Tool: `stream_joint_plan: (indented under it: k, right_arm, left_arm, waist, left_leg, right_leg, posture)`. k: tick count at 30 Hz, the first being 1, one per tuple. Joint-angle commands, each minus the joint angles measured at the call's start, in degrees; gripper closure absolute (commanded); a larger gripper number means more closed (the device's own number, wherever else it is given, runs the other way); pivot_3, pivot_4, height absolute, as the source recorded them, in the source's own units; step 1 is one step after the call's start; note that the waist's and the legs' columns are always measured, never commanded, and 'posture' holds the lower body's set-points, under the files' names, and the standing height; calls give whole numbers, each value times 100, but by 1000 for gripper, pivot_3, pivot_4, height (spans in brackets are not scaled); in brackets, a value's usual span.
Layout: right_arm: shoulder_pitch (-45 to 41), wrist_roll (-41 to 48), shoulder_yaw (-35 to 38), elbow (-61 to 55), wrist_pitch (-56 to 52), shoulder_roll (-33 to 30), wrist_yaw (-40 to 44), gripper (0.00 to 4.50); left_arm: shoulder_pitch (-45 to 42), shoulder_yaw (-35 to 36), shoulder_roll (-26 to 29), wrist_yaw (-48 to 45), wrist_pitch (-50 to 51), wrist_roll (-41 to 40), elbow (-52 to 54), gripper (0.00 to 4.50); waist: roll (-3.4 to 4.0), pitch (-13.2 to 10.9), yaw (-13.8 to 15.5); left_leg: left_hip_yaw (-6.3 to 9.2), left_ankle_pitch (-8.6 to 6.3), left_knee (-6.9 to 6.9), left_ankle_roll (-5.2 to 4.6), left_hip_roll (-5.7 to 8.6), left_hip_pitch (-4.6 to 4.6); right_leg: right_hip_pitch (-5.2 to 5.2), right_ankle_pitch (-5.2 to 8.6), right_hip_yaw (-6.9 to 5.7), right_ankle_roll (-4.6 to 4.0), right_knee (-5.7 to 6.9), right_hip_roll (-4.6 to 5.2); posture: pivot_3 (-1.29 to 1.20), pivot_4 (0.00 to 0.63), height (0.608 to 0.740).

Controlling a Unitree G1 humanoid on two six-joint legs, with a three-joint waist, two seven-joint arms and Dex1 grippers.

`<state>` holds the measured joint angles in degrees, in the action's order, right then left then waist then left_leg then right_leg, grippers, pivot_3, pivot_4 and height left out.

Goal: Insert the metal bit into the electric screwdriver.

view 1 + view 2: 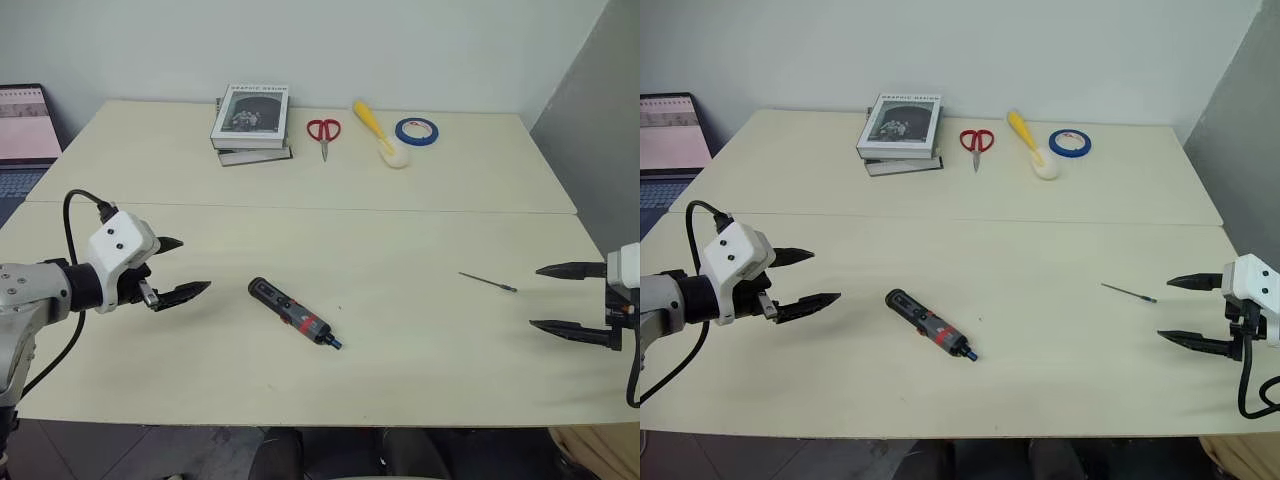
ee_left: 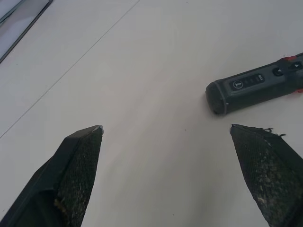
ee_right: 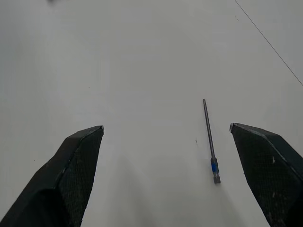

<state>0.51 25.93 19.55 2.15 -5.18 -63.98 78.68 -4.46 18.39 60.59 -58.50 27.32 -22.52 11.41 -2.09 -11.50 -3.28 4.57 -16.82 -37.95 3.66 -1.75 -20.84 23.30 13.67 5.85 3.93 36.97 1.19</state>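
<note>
Centrally on the pale table [image 1: 420, 240] lies the electric screwdriver [image 1: 293, 313], flat and slanted, its butt end toward 10 o'clock and its small blue tip toward 4 o'clock. Nothing touches it.

Metal bit [image 1: 487, 281]: thin dark rod, flat on the tabletop at 3 o'clock of the screwdriver, well apart from it. In the right wrist view it shows a small blue ring near one end.

Left gripper [image 1: 172, 268]: at 9 o'clock of the screwdriver, near its butt end but not touching. Fingers spread wide, empty.

Right gripper [image 1: 545, 297]: at the table's right edge, at 4 o'clock of the bit, near it but apart. Fingers spread wide, empty; the bit lies ahead of them, closer to one finger.

Far side of the table, 12 o'clock row: stack of books [image 1: 251, 122], red-handled scissors [image 1: 323, 133], yellow-handled brush [image 1: 380, 133], roll of blue tape [image 1: 415, 131]. Laptop [image 1: 22, 130] at 10 o'clock, off the table's left edge.
</note>
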Motion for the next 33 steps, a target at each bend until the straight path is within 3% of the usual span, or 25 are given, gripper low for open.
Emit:
stream_joint_plan:
  k: [1,17,24,33]
  right_arm:
    - [-98,19,178,-86,31,-36,11,0]
    - [2,-30,105,-421,-37,241,-336,0]
    - [145,224,248,-1066,-549,382,-579,0]
    - [973,512,617,-2967,-1397,403,-988,0]
  left_arm:
    - [-172,162,91,-39,15,-71,46,27]
    - [-539,-4,-16,-105,-552,67,-232,27]
    - [-869,-317,3,-337,-753,58,-108,27]
    - [-2185,-2085,66,-1652,-849,239,499,27]
  waist:
    - [0,0,0]
    - [3,0,2]
    - [3,0,4]
    - [2,0,59]
  left_leg:
    - [0,0,0,0,0,0]
    - [0,0,-1,0,0,0]
    - [2,0,-3,0,0,-1]
    - [5,1,-3,1,3,-7]
  right_leg:
    - [0,0,0,0,0,0]
    - [-1,-8,0,13,2,0]
    - [-1,-13,-1,22,4,0]
    - [-2,-22,-1,37,1,-2]
  posture:
    - [0,150,740]
    - [0,150,740]
    - [0,150,740]
    - [0,150,740]
